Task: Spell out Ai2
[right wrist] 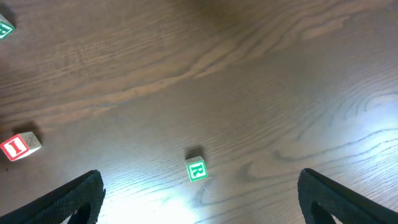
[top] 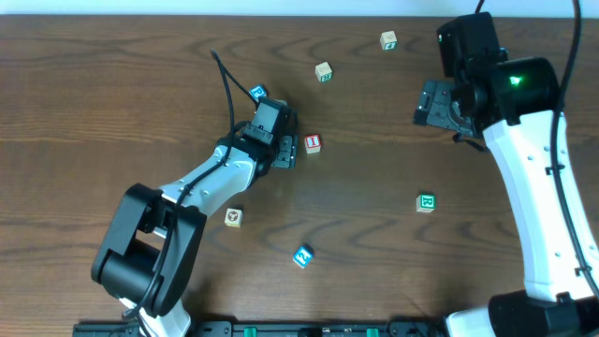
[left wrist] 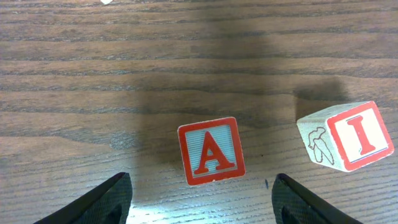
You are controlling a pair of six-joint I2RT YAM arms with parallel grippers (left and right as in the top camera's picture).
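— What does the overhead view miss?
— On the wood counter (top: pixel 374 112), the left claw (left wrist: pixel 199 202) hides the red A block (left wrist: pixel 211 151). Its wrist camera shows it between wide-spread fingers, untouched, the red I block (left wrist: pixel 360 135) just beside.
— And the right claw (right wrist: pixel 199 199)?
— Wide too, above a green block (right wrist: pixel 196 169) apparently reading "2".

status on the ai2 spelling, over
Left gripper open over A block, jaws clear of it. I block beside it. Right gripper open above green 2 block. Nothing blocking.
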